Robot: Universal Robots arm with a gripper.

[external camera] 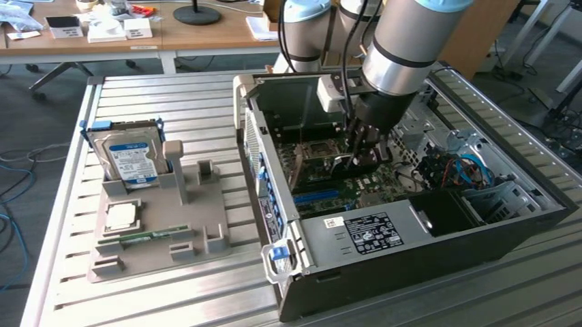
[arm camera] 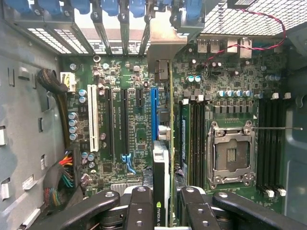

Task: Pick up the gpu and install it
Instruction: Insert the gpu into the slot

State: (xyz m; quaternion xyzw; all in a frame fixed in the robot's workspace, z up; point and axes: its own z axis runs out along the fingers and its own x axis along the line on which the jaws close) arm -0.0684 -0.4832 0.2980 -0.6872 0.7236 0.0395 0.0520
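Observation:
My gripper (external camera: 361, 146) reaches down into the open computer case (external camera: 437, 238), over the motherboard. In the wrist view the gpu (arm camera: 163, 158) shows edge-on, a thin green card with a black block and a silver end bracket (arm camera: 165, 43) at the case's rear slots. The gripper (arm camera: 166, 196) is shut on it, one black finger (arm camera: 141, 206) on each face. The card stands upright along the blue expansion slot (arm camera: 154, 115). Whether its edge sits in a slot I cannot tell.
Black and white expansion slots (arm camera: 93, 122) lie beside the blue one, the processor socket (arm camera: 230, 155) and memory slots on the other side. Outside the case, a grey holder (external camera: 182, 231) carries a hard drive (external camera: 132, 160), a processor chip (external camera: 121, 216) and a memory stick (external camera: 146, 236).

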